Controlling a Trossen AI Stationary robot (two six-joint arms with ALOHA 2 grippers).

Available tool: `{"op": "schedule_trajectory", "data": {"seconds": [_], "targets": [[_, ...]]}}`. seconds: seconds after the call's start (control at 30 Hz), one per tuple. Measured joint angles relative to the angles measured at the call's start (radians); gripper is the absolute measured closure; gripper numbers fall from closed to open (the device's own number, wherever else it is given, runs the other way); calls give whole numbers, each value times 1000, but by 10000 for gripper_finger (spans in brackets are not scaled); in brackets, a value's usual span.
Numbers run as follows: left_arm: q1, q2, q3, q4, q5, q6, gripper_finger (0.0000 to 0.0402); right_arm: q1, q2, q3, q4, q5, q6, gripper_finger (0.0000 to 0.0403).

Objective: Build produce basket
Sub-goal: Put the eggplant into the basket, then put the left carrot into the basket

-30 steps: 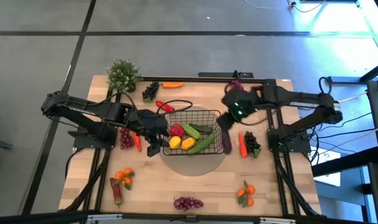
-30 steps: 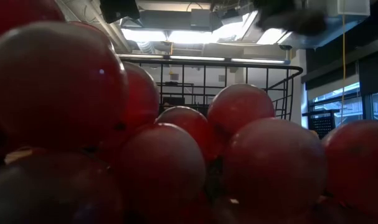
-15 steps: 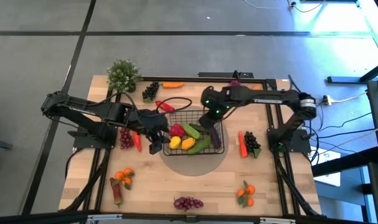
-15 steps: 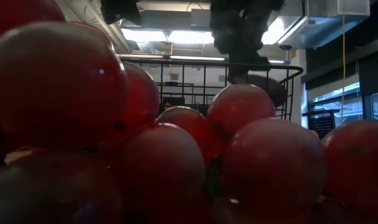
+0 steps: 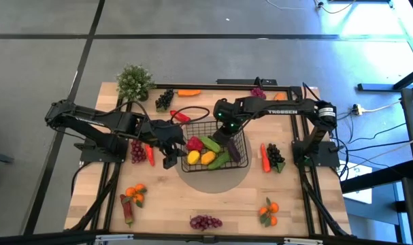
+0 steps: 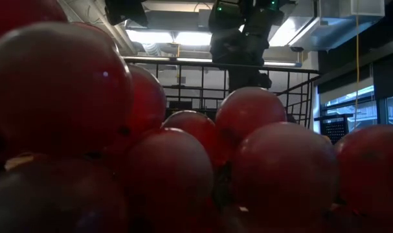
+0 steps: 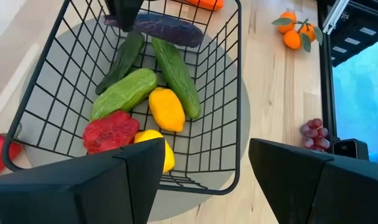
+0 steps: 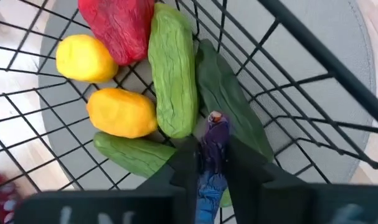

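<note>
The black wire basket (image 5: 209,144) stands on a round grey mat at the table's middle. It holds green cucumbers (image 7: 176,78), two yellow lemons (image 7: 166,109) and a red pepper (image 7: 109,132). My right gripper (image 5: 224,133) reaches into the basket from its far side and is starting to open around a purple eggplant (image 7: 167,28) above the cucumbers. My left gripper (image 5: 169,158) is open and empty just outside the basket's left wall. In the low view, red grapes (image 6: 118,149) fill the foreground, with the basket's rim (image 6: 183,63) behind them. My right gripper has the eggplant's one end (image 8: 212,152) between its two fingers (image 8: 182,163). The fingers slant down from the far side, and the eggplant sticks out beyond them, roughly along them. Its free end (image 7: 195,37) is over the cucumbers near the basket's right wall; whether it touches them I cannot tell.
A potted plant (image 5: 133,82), dark grapes (image 5: 164,100) and a carrot (image 5: 189,92) lie at the far edge. Grapes and a red pepper (image 5: 139,152) lie left of the basket, a carrot and grapes (image 5: 271,156) right. Oranges (image 5: 133,195), grapes (image 5: 205,222) and oranges (image 5: 267,211) lie near the front.
My right gripper has carried the eggplant toward the table's left, from outside the basket's right wall to inside the basket, above the cucumbers. The eggplant has stayed between the fingers, which have begun to open. My left gripper has kept still.
</note>
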Motion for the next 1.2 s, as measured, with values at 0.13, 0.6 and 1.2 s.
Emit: {"op": "schedule_trajectory", "data": {"seconds": [0.13, 0.6, 1.2], "targets": [[0, 0, 0, 0, 0, 0, 181, 0, 0, 0, 5, 0, 7, 319], [0, 0, 0, -180, -116, -268, 181, 22, -74, -1, 33, -51, -9, 308], [-86, 11, -84, -489, -103, -1103, 181, 160, -344, -1, 271, -37, -154, 308]]}}
